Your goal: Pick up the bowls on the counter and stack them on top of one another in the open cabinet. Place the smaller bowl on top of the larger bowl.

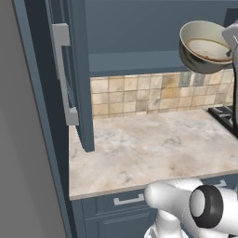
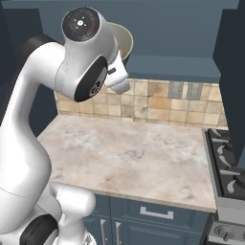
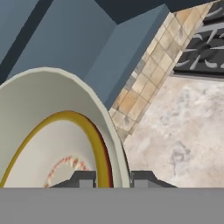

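Hand view: the claw [image 3: 113, 178] has one small dark finger tip [image 3: 83, 178] inside two nested bowls, a smaller white one with a tan-yellow rim inside a larger grey-olive one with a pale rim [image 3: 52, 131], and the other finger tip outside them, so the walls of the bowls sit between the finger tips.
Claw: it is pinched tight on the side walls of the bowls and holds them up in the air.
Bowls: in the left base view the same bowls hang high up and tip to one side, so you can see the brownish bottom of the inner one.
Cabinet: the dark blue-grey wall cabinet with a flat shelf [image 1: 135, 60] is just past the bowls, and its tall door with a grey bar handle [image 1: 62, 74] stands open far off to one side of the claw.
Counter: the beige-and-cream marbled stone countertop [image 1: 148, 148] lies far below the claw, and I see no bowl on it in these pictures.
Stove: a black stove top [image 2: 229, 162] sits at the end of the counter, down low and off to the side.
Step now: I think the bowls are being carried to the shelf.
Next move: I think the claw must level the bowls, go in over the shelf, set them down softly and then let go.
Other bowl: the smaller one sits inside the larger one.
Writing: none to read, no names or labels.
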Tool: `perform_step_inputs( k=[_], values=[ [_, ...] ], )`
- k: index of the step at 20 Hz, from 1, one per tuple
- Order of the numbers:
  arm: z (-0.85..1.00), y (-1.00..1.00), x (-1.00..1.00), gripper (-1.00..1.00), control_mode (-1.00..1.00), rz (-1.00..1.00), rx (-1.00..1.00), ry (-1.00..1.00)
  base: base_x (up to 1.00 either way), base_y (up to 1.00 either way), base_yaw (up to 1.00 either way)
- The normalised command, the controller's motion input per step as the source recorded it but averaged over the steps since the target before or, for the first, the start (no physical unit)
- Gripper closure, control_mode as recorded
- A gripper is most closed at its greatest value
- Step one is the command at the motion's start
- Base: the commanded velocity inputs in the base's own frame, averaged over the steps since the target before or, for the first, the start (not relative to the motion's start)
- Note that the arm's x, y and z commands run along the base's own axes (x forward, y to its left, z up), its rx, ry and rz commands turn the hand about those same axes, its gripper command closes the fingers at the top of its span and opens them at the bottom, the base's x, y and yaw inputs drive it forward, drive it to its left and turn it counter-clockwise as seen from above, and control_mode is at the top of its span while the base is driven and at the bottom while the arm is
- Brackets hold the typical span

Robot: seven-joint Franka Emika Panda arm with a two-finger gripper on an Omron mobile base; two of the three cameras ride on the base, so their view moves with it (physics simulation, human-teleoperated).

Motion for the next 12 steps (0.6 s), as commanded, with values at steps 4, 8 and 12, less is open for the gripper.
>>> perform_step_inputs(
  k=[4,8,12],
  values=[
    [0.02,-0.07,0.0,1.0,-1.0,-0.03,0.08,0.01,0.0,0.0,0.0],
    [0.0,0.0,0.0,1.0,-1.0,0.0,0.0,0.0,0.0,0.0,0.0],
    [-0.04,0.01,0.0,1.0,-1.0,0.0,0.0,0.0,0.0,0.0,0.0]
  ],
)
